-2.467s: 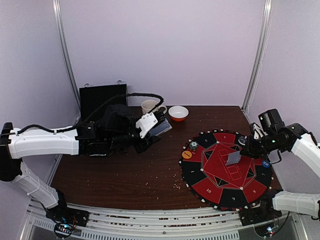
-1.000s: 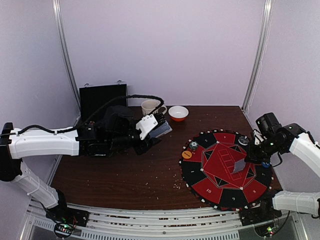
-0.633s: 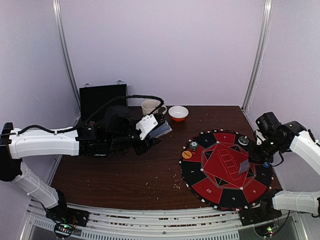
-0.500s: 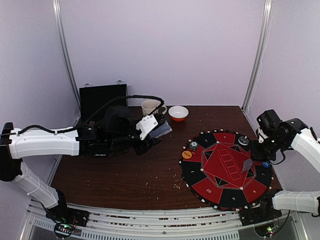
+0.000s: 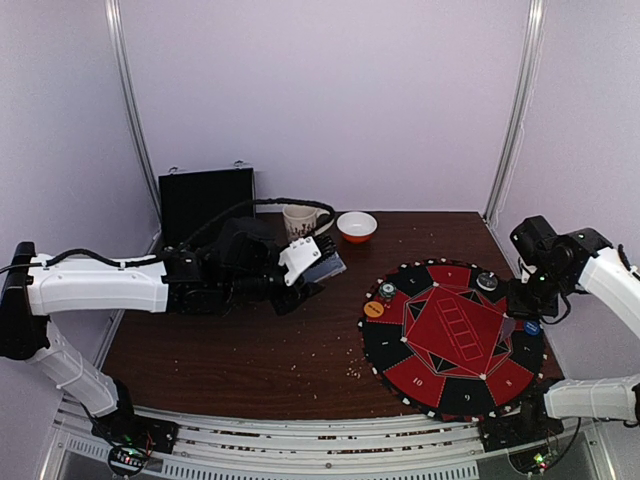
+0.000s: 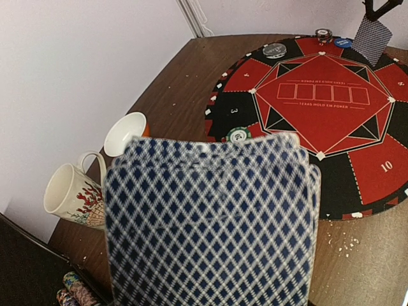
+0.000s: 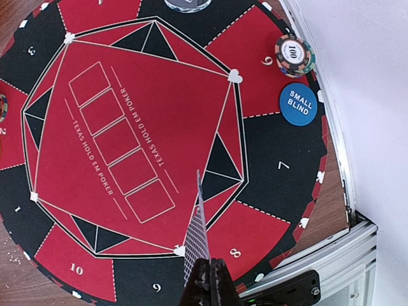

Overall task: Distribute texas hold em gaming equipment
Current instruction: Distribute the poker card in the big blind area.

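My right pincer (image 7: 203, 273) is clamping one card (image 7: 197, 234) edge-on, carrying it off the middle of the mat (image 7: 271, 169), out toward the rim. My left pincer (image 5: 314, 259) is still gripping the deck (image 6: 210, 223).

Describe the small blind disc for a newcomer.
Find the round red-and-black poker mat on the table's right side. At its right rim lies a plain blue disc lettered SMALL BLIND; the neighbouring chip is striped and marked 100.

Bright even light, close cards blurred
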Controlling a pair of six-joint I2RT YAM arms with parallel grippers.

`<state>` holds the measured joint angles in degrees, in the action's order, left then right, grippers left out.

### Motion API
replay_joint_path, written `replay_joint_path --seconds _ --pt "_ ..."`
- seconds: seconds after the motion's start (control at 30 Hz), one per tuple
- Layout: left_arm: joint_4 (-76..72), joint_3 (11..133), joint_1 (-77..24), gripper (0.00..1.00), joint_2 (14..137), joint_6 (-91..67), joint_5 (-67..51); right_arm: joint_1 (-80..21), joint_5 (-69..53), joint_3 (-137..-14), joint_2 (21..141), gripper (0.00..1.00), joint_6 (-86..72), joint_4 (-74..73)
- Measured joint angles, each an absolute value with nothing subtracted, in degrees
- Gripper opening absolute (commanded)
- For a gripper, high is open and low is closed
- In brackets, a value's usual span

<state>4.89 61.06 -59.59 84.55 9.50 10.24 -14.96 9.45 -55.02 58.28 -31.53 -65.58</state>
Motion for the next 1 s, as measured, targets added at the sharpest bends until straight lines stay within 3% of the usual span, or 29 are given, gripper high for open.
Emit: replay_joint_path --seconds 1.0 --pt "4.86 61.06 -59.59 0.5 84.55 9.54 10.24 -14.96 10.37 -56.16 57.71 0.0 -32.08 -67.81"
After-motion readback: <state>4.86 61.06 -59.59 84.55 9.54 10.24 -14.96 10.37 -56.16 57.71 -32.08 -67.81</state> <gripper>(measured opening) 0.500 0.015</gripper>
